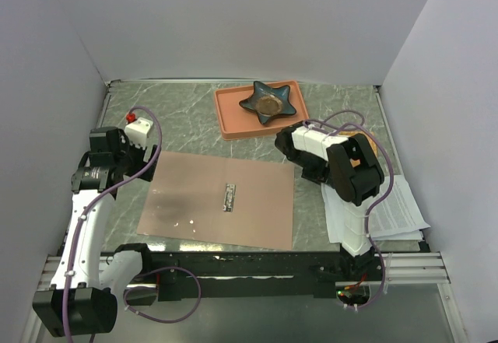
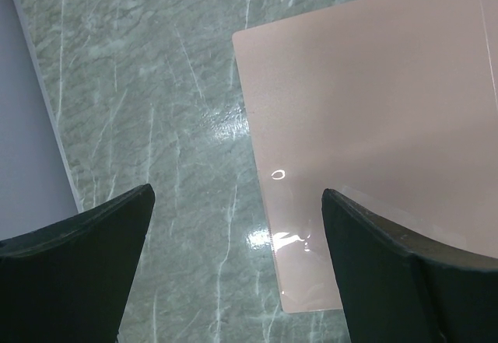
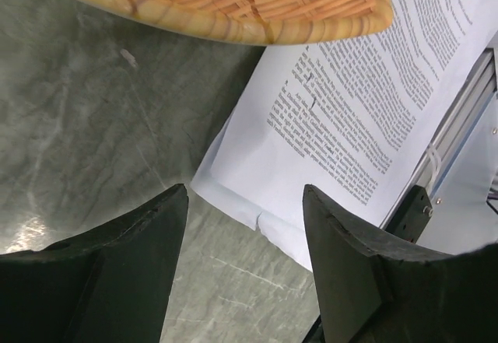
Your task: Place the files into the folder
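Two grippers are recorded: left gripper point(image 2: 237, 195) wide open, empty, over the folder point(image 1: 194, 203); right gripper point(image 3: 245, 195) parted, empty, over the files point(image 1: 397, 211).

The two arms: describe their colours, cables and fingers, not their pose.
The left arm and right arm have white links with black joint housings. A purple cable loops along each. The left gripper and right gripper have broad matte black fingers. A small red part sits by the left wrist.
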### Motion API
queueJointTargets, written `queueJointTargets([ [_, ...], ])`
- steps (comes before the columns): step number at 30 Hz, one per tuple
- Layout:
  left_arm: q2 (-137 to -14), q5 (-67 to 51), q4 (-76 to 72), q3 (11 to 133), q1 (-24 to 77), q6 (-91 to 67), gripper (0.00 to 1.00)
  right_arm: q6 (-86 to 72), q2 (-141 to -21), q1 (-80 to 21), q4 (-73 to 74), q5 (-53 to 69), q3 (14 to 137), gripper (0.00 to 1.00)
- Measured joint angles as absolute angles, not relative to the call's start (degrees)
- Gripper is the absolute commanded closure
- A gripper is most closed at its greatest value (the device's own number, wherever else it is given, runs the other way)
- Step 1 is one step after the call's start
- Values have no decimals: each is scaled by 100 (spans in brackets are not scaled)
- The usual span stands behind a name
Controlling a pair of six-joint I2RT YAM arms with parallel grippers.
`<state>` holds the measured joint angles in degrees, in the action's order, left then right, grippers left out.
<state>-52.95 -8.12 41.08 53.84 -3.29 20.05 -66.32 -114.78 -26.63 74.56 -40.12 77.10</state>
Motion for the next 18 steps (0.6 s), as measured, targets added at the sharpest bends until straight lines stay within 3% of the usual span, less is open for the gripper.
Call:
queueJointTargets([
  [18,-5225,-812,4095,5358,-329,2010,4,-6746,-11889,-2663,7535,-4335,8088,33],
])
